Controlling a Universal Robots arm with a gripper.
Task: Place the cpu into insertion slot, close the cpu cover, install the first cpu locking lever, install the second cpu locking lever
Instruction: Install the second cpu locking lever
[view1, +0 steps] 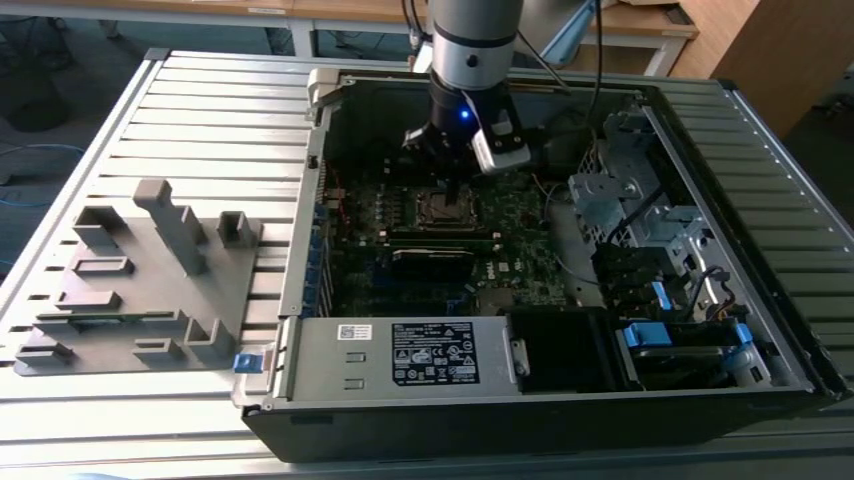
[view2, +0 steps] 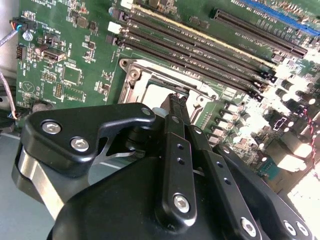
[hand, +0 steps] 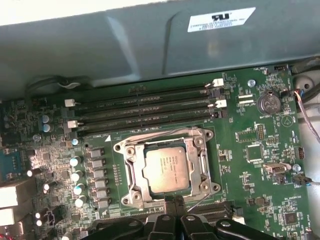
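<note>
First wrist view gives you the clearest look. The cpu (hand: 167, 169) lies flat in the insertion slot (view1: 427, 208), its grey metal top facing up. There is fine print on that top, but it is too small to read. The cpu cover (hand: 198, 165) lies down around the chip, and the grey top shows through its cut-out middle. A thin wire lever (hand: 199, 199) slants across the socket corner, just beside your fingertips. You cannot tell from these pictures whether it is latched.

Your gripper (hand: 173, 201) hangs just over the edge of the socket. In the second wrist view the gripper (view2: 175, 98) has its two black fingers (view2: 172, 145) brought together at the tips. Nothing can be seen between them. The silver frame of the cover (view2: 142, 80) sits right beyond those tips.

On the far side of the socket from your gripper run the long memory slots (hand: 142, 107). Beyond them, a white printed label (hand: 221, 19) is stuck on the grey case wall (hand: 125, 55).

In the exterior view the arm (view1: 474, 40) reaches down into the open computer case (view1: 747, 230), with the gripper (view1: 447, 182) directly above the socket. On the near side, the power supply (view1: 320, 370) carries a large black-and-white label (view1: 434, 352). A grey moulded fixture (view1: 134, 290) lies on the slatted table (view1: 200, 110), at the exterior view's left, close beside the case.
</note>
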